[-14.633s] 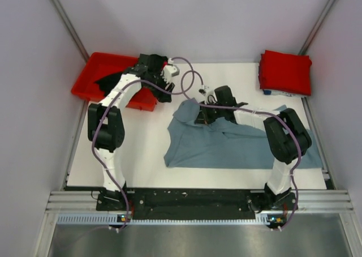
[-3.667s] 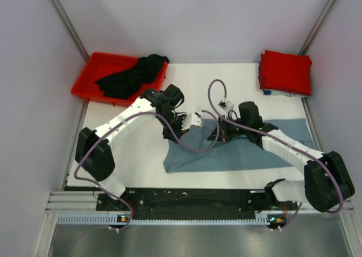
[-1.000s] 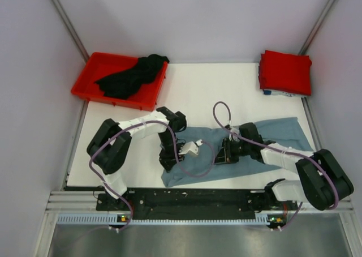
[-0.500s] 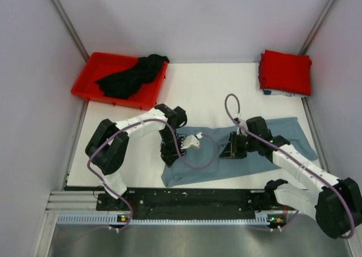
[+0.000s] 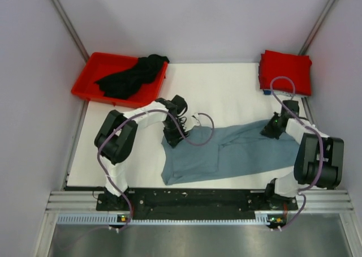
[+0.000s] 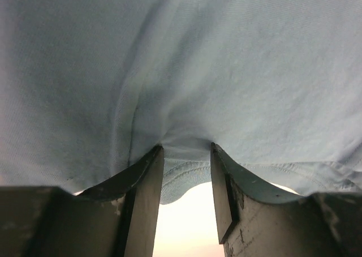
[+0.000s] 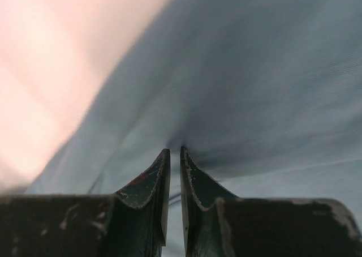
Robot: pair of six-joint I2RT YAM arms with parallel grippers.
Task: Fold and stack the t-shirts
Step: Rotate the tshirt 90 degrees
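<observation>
Looks like spreading the grey-blue t-shirt (image 5: 237, 152) flat: pinching cloth tight in the right gripper (image 7: 173, 151), hem loose between fingers of the half-open left gripper (image 6: 186, 149). Probably needs smoothing before folding.

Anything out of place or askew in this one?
The black t-shirt spills over the far right rim of the red bin instead of lying inside. The grey-blue t-shirt lies skewed and wrinkled on the table, not yet folded.
</observation>
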